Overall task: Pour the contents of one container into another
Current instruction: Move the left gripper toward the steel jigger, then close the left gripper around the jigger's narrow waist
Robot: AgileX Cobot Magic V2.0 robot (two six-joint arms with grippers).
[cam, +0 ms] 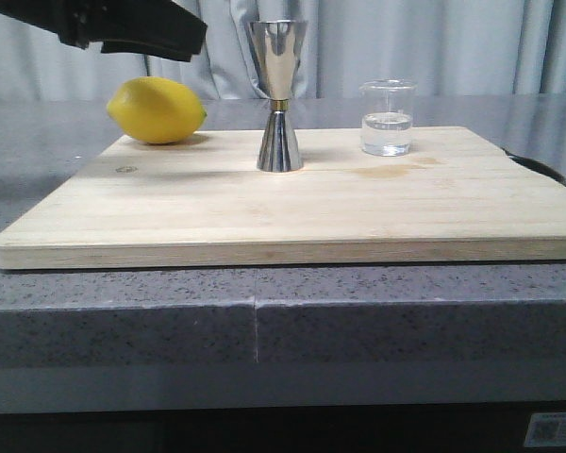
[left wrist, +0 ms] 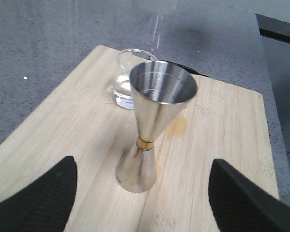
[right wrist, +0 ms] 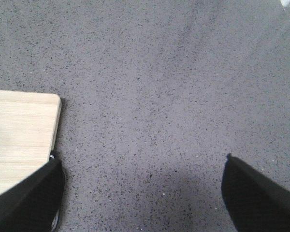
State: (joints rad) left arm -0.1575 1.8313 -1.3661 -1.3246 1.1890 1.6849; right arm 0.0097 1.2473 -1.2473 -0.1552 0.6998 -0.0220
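The clear glass beaker (cam: 388, 118) stands upright on the back right of the wooden board (cam: 292, 212), holding some clear liquid. The steel jigger (cam: 277, 94) stands upright at the board's back middle, its top cone empty in the left wrist view. There the jigger (left wrist: 152, 121) stands just ahead of my open left gripper (left wrist: 143, 162), apart from both fingers, with the beaker (left wrist: 125, 82) behind it. My left arm (cam: 132, 28) hangs above the board's back left. My right gripper (right wrist: 142, 162) is open over bare grey counter, beside the board's corner (right wrist: 24, 130).
A yellow lemon (cam: 156, 110) lies at the board's back left corner. A faint yellowish stain (cam: 387, 172) marks the board in front of the beaker. A dark object (cam: 538, 168) shows past the board's right edge. Grey curtains hang behind the stone counter (cam: 264, 311).
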